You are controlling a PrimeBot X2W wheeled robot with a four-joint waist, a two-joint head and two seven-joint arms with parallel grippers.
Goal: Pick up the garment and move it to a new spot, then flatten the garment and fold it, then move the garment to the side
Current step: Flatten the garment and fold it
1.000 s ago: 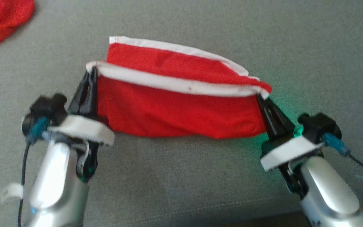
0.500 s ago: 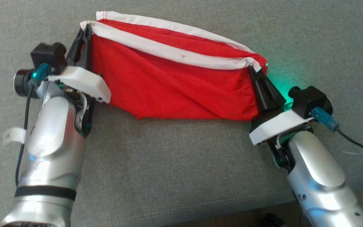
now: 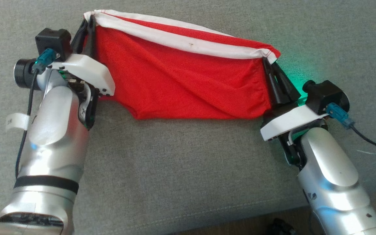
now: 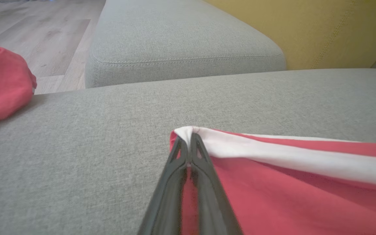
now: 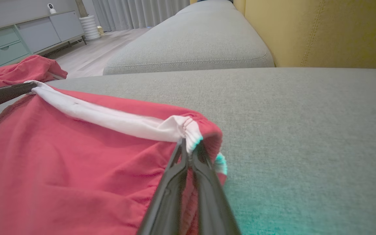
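Note:
The garment is red cloth with a white side stripe, stretched between my two grippers above the grey sofa cushion. My left gripper is shut on the stripe's left end, and the left wrist view shows the gripper pinching that white stripe, with the garment trailing right. At the right corner my right gripper is shut on the waistband; the right wrist view shows the gripper clamped on the gathered hem of the garment. The cloth's lower edge hangs and touches the cushion.
Another red cloth heap lies on the cushion to my left, seen too as the heap. A second grey cushion and a yellow backrest stand beyond. Wooden floor lies past the sofa's edge.
Both grippers have carried the stretched garment further from me over the cushion. The head camera has shifted too, so the red heap has left the head view.

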